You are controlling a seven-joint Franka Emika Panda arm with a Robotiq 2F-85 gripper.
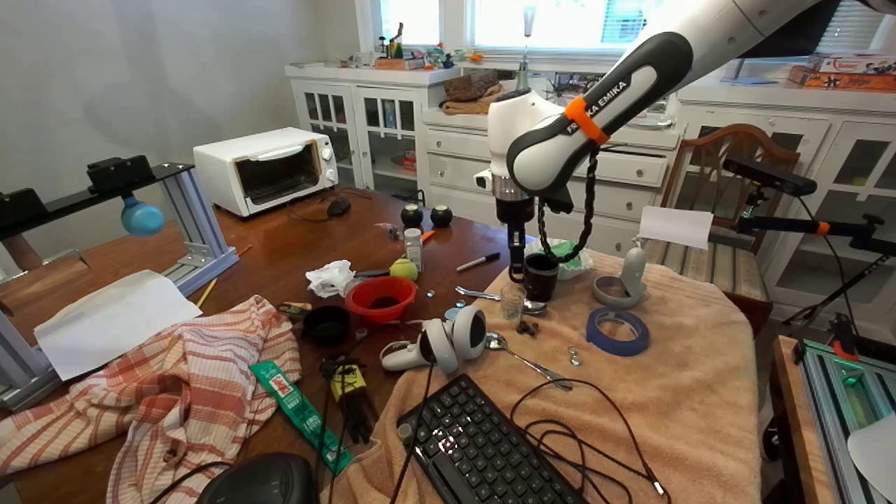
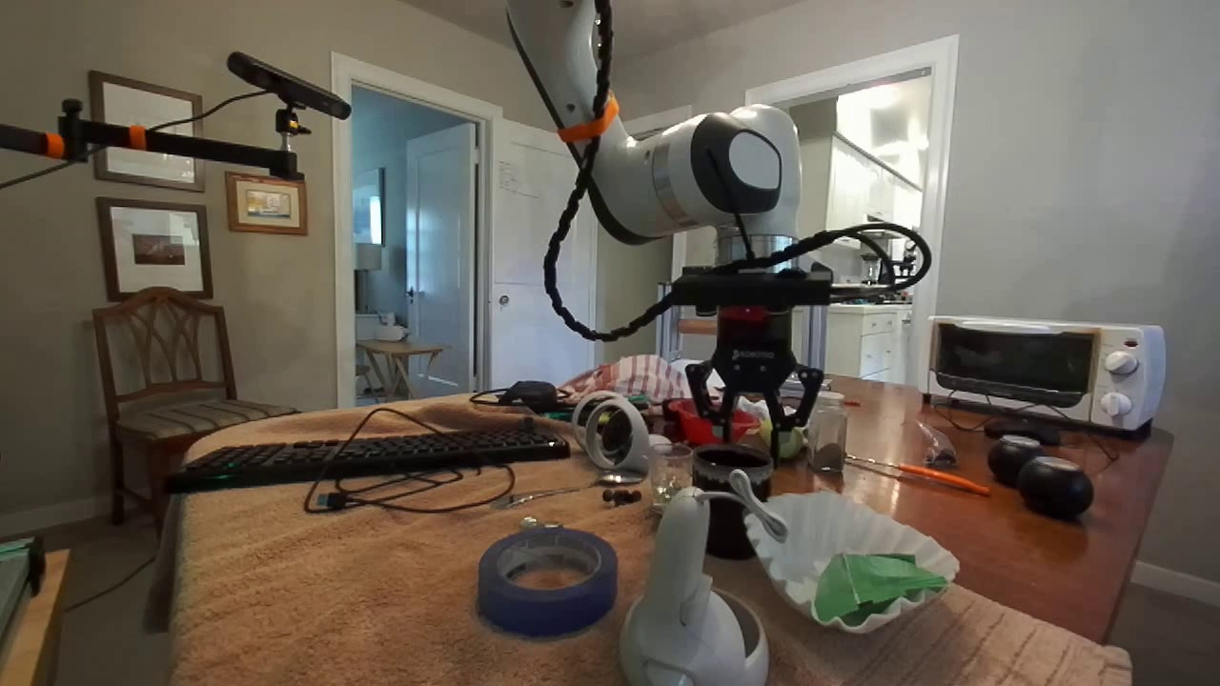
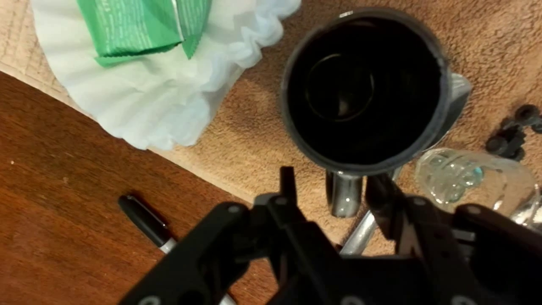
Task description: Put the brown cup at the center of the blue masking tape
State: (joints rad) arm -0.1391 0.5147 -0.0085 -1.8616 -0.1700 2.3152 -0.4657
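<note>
The brown cup is a dark mug standing upright on the tan towel. It also shows in an exterior view and in the wrist view. Its handle points toward my gripper. My gripper is open, with the handle between its fingers. The right finger is close to the handle and a gap shows at the left finger; I cannot tell if either touches. The gripper points down beside the cup in both exterior views. The blue masking tape lies flat on the towel, apart from the cup; its hole shows towel.
A clear glass stands close beside the cup. A spoon lies by the cup. A white paper filter with a green packet sits beside it. A white controller stands between filter and tape. A marker lies on the wood.
</note>
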